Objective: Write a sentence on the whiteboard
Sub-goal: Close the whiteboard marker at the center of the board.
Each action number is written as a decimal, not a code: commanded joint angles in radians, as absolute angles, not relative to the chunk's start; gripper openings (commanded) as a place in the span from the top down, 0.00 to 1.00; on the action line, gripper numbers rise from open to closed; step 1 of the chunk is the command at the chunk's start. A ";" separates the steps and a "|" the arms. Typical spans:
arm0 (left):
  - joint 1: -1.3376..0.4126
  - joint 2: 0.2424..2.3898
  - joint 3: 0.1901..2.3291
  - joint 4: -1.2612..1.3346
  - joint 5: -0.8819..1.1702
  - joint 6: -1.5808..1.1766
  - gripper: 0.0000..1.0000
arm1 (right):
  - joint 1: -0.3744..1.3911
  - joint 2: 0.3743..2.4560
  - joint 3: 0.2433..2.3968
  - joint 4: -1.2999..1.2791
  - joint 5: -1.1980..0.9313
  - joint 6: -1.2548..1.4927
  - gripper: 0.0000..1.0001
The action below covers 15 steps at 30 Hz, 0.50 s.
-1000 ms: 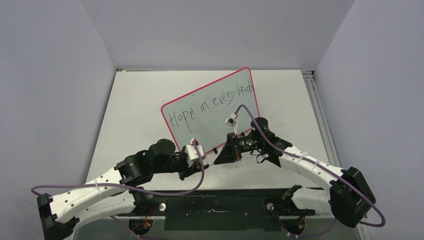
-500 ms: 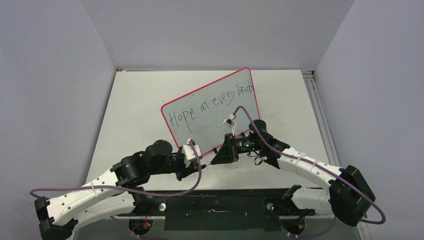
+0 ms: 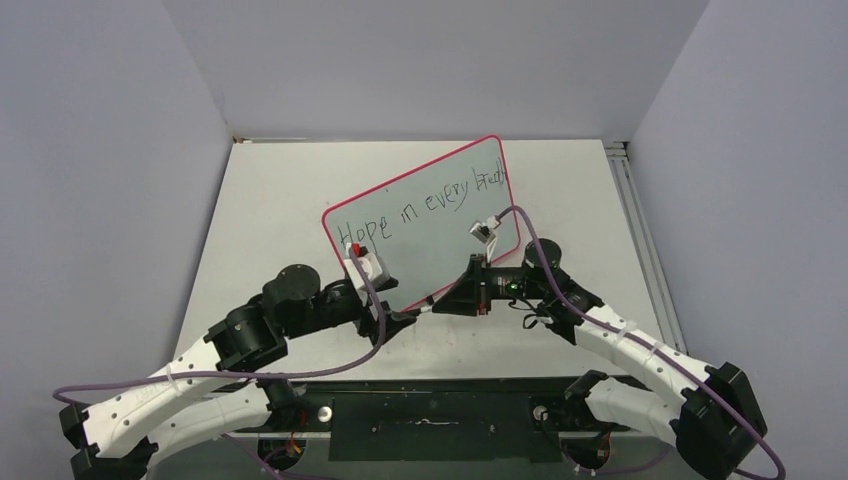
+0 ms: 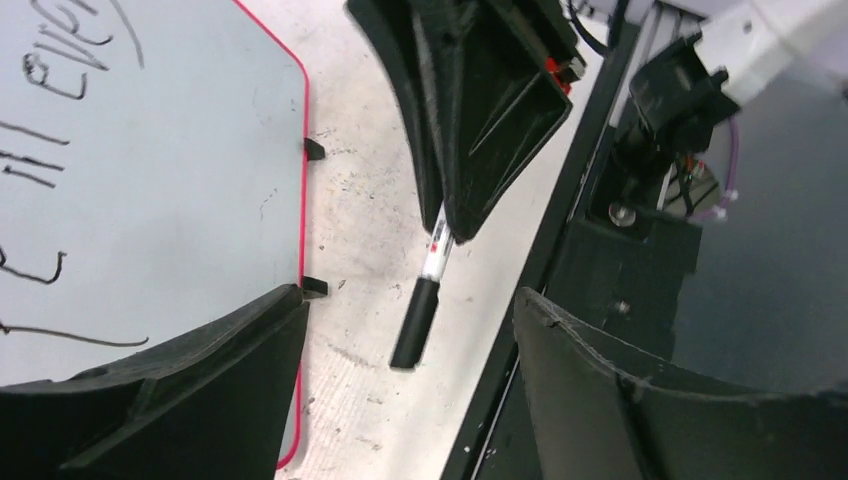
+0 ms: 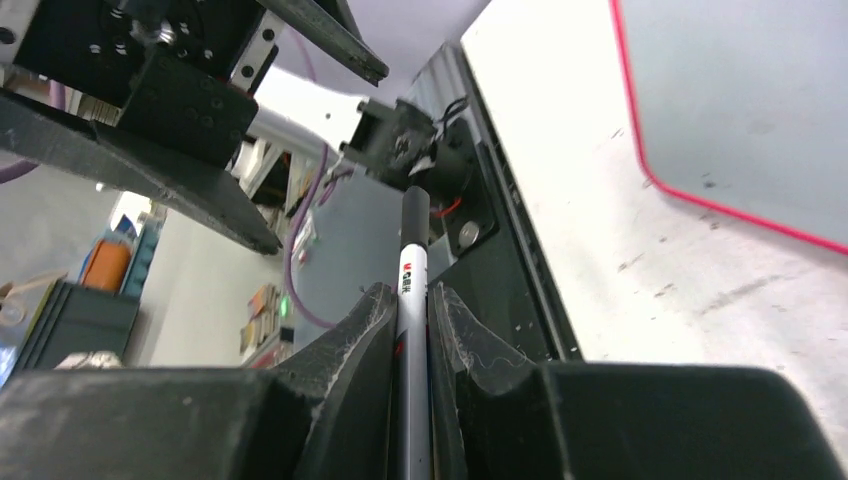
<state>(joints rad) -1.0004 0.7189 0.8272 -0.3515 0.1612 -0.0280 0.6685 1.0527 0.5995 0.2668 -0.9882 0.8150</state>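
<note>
The whiteboard (image 3: 440,255) lies tilted on the table with a red rim, and the sentence (image 3: 420,205) "Hope in every breath" runs across it in black. My right gripper (image 3: 452,298) is shut on a pen (image 5: 412,262) just off the board's near corner. The pen's black capped end (image 4: 417,322) points toward my left gripper (image 3: 398,318). In the left wrist view my left gripper (image 4: 405,305) stands open, its fingers either side of the capped end and apart from it. The whiteboard (image 4: 150,190) edge lies beside the left finger. The whiteboard (image 5: 740,90) also shows in the right wrist view.
A black mounting rail (image 3: 430,425) runs along the table's near edge, close under both grippers and right of the pen in the left wrist view (image 4: 575,250). A metal track (image 3: 632,200) lines the table's right side. Grey walls enclose the table.
My left gripper has opened and let go of the pen's capped end, and its wrist has swung up. My right gripper has shifted slightly up, still holding the pen.
</note>
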 commanded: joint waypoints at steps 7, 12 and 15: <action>-0.856 0.701 0.842 -0.115 0.133 -0.557 0.21 | 0.497 0.906 0.542 0.645 -0.934 1.014 0.95; -0.840 0.698 0.794 -0.020 0.142 -0.685 0.20 | 0.497 0.926 0.553 0.779 -0.957 1.087 0.95; -0.831 0.707 0.777 0.025 0.168 -0.728 0.20 | 0.497 0.930 0.556 0.812 -0.969 1.104 0.95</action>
<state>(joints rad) -0.8440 0.7059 0.7918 -0.1078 0.1364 -0.5983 0.5003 0.9287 0.5396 0.6395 -0.9504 1.0492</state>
